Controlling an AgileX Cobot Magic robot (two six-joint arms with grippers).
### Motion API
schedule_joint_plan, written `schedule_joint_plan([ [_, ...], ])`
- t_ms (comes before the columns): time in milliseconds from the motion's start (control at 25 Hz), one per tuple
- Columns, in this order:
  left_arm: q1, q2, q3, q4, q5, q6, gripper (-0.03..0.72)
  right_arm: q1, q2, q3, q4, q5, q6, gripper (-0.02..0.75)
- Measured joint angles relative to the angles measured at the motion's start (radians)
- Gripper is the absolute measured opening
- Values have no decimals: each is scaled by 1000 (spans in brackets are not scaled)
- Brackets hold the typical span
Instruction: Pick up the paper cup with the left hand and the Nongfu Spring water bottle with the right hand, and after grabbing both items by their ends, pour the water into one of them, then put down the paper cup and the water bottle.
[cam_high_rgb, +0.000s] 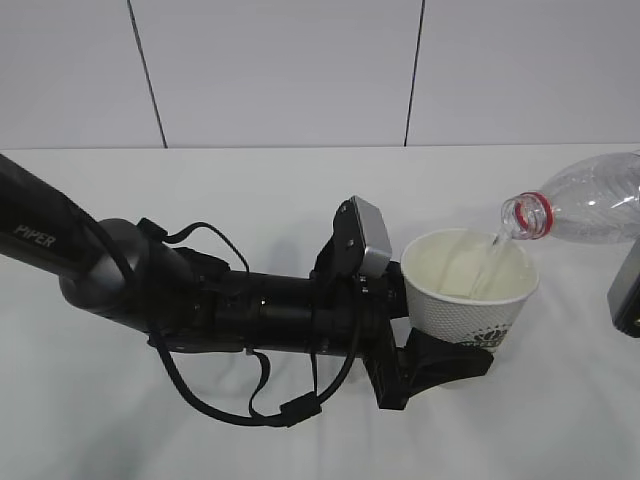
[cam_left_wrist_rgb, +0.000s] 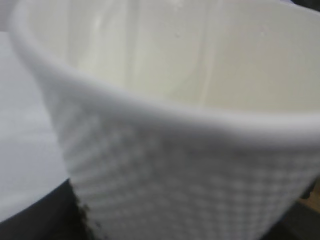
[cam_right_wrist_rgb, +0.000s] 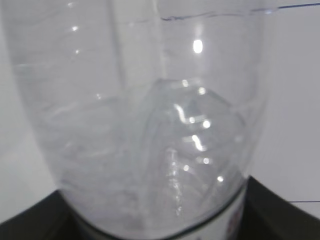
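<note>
The left gripper (cam_high_rgb: 440, 362) is clamped on the lower part of the one paper cup (cam_high_rgb: 468, 290), which sits upright just above its jaws, with the mouth left clear so it can take a pour without a finger in the way. To the upper right of that gripper, the single water bottle (cam_high_rgb: 590, 200) lies tipped nearly flat, its red-ringed neck (cam_high_rgb: 530, 215) over the far side of the cup's rim, so the thin stream of water (cam_high_rgb: 487, 262) runs down onto the inner wall, not onto the table (cam_high_rgb: 250, 200). The right gripper (cam_right_wrist_rgb: 160, 235) is closed around the bottle's label end; in its wrist view the clear body stretches away from the jaws, leaving the neck free to aim. Holding each thing by its end appears meant to keep the arms apart. One cup, one bottle, two grippers, both full.
</note>
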Motion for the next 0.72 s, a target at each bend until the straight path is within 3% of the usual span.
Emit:
schedule_joint_plan([
  [720, 0, 0, 0, 0, 0, 0, 539, 0, 0, 0, 0, 0, -4, 473],
])
